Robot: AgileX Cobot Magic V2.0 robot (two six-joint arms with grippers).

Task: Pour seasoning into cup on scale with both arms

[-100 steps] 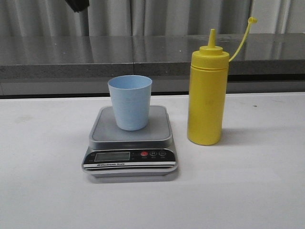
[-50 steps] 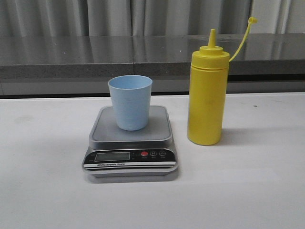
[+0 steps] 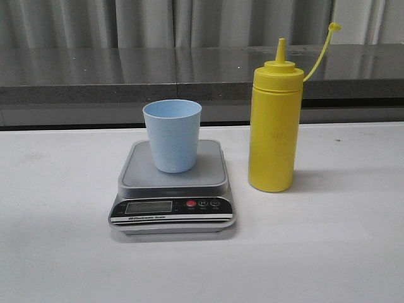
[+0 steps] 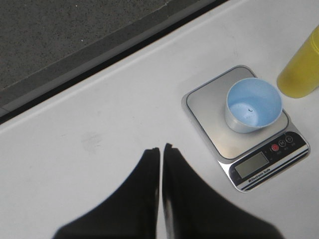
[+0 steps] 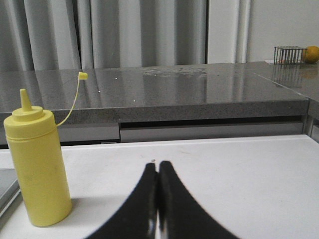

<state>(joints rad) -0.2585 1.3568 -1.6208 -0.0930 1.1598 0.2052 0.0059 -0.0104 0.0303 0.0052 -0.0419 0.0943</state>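
Note:
The pale blue cup (image 3: pixel 172 135) stands upright on the silver-grey scale (image 3: pixel 173 189) in the middle of the white table. The yellow seasoning bottle (image 3: pixel 274 126) stands upright to the right of the scale, its cap strap hanging open. In the left wrist view the cup (image 4: pixel 253 104) is empty on the scale (image 4: pixel 209 107), with the bottle (image 4: pixel 301 74) beyond it. My left gripper (image 4: pixel 161 148) is shut and empty, above the table left of the scale. My right gripper (image 5: pixel 157 164) is shut and empty, right of the bottle (image 5: pixel 39 167). Neither gripper shows in the front view.
A dark grey stone counter (image 3: pixel 189 72) runs along the far edge of the table, with grey curtains behind it. In the right wrist view a wire rack (image 5: pixel 289 54) and a yellow fruit (image 5: pixel 312 53) sit far off on the counter.
A black arm part seen at the top left of the front view earlier has left the view. The cup, scale and bottle have not moved.

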